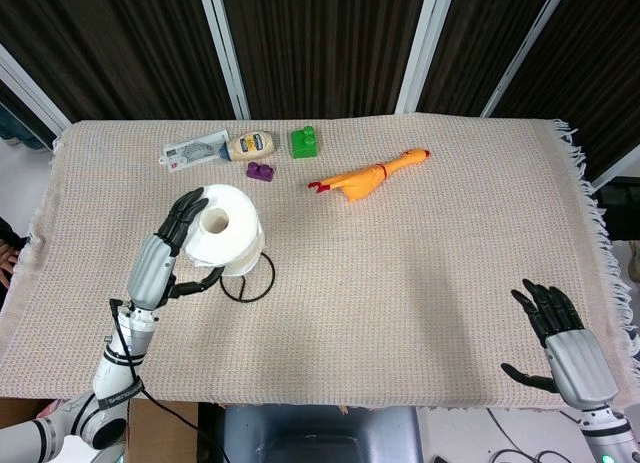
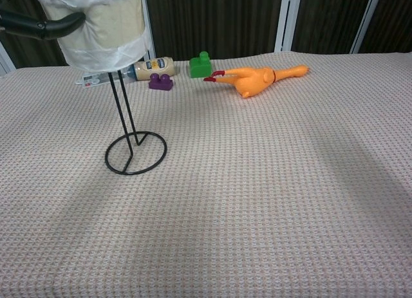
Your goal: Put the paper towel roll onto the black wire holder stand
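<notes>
A white paper towel roll (image 1: 228,231) in clear wrap is threaded over the top of the black wire holder stand (image 2: 135,153), well above its round base; in the chest view the roll (image 2: 103,27) sits high on the two upright wires. My left hand (image 1: 170,251) grips the roll from its left side, fingers over the top edge and thumb low on the side. My right hand (image 1: 562,341) hovers open near the front right table edge, away from everything; the chest view does not show it.
Along the far edge lie a flat packet (image 1: 192,151), a mayonnaise bottle (image 1: 250,144), a purple brick (image 1: 260,170), a green brick (image 1: 303,142) and a rubber chicken (image 1: 368,175). A beige woven cloth (image 1: 400,283) covers the table.
</notes>
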Controlling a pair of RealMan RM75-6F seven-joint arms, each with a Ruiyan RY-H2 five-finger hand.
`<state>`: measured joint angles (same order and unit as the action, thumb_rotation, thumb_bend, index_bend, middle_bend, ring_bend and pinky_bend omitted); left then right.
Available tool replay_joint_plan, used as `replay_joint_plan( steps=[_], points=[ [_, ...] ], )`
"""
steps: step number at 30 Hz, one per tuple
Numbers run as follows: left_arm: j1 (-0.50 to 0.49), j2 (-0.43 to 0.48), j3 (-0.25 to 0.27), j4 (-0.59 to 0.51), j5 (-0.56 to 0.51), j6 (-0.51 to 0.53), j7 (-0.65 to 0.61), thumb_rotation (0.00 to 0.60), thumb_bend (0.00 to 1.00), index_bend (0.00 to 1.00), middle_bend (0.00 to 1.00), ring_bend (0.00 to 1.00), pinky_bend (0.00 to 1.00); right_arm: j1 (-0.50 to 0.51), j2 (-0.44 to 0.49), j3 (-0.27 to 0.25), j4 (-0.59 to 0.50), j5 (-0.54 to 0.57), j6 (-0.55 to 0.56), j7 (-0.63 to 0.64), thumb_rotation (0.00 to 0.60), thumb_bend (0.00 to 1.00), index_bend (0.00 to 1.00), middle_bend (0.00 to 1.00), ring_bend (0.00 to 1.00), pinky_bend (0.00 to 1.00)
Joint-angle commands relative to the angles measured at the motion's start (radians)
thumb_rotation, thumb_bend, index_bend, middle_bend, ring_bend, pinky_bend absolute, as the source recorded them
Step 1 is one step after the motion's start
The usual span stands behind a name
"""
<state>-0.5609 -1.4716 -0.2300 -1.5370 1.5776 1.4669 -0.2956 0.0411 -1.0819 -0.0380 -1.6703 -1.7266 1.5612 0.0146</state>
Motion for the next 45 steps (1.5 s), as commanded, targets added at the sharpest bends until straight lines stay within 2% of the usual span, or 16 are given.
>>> replay_joint_plan(
  steps=[1,14,20,27,33,37,41,43,45],
  points=[
    [0.0,0.015,0.007,-0.011,0.001,-0.014,0.006,0.6,0.31,0.0,0.0,0.0,0.01,0.0,0.001,0.0,0.0,0.0,0.0,-0.001,0.6,0.06,0.0,0.0,0.0,0.0],
    [0.001,0.041,0.012,-0.029,-0.019,-0.041,0.005,0.6,0.31,0.0,0.0,0.0,0.0,0.0,-0.001,0.002,0.0,0.001,0.001,-0.003,0.6,0.06,0.0,0.0,0.0,0.0],
    [0.009,0.064,0.043,-0.037,-0.051,-0.099,0.052,0.6,0.3,0.0,0.0,0.0,0.0,0.001,-0.003,0.001,0.0,-0.001,-0.001,-0.008,0.6,0.06,0.0,0.0,0.0,0.0],
    [0.028,0.058,0.042,-0.021,-0.03,-0.051,0.029,0.6,0.31,0.0,0.0,0.0,0.0,-0.001,-0.002,0.002,0.002,-0.002,0.004,-0.004,0.6,0.07,0.0,0.0,0.0,0.0],
    [0.141,0.122,0.126,0.001,0.038,0.076,0.125,0.6,0.34,0.0,0.0,0.0,0.0,0.0,-0.004,0.0,-0.001,0.003,-0.006,-0.014,0.6,0.06,0.0,0.0,0.0,0.0],
    [0.251,0.157,0.221,0.046,0.04,0.132,0.101,0.6,0.34,0.0,0.0,0.0,0.0,0.002,-0.009,-0.004,-0.008,0.014,-0.027,-0.041,0.6,0.07,0.0,0.0,0.0,0.0],
    [0.328,0.166,0.286,0.115,-0.017,0.097,0.08,0.6,0.37,0.0,0.0,0.0,0.0,0.005,-0.02,-0.006,-0.014,0.023,-0.047,-0.079,0.6,0.08,0.0,0.0,0.0,0.0],
    [0.319,0.188,0.298,0.133,-0.042,0.03,0.126,0.6,0.39,0.0,0.0,0.0,0.0,0.008,-0.025,-0.006,-0.015,0.025,-0.056,-0.091,0.6,0.08,0.0,0.0,0.0,0.0],
    [0.323,0.199,0.281,0.112,-0.072,0.017,0.163,0.6,0.39,0.0,0.0,0.0,0.0,0.009,-0.031,-0.008,-0.016,0.025,-0.062,-0.101,0.6,0.08,0.0,0.0,0.0,0.0]
  ],
)
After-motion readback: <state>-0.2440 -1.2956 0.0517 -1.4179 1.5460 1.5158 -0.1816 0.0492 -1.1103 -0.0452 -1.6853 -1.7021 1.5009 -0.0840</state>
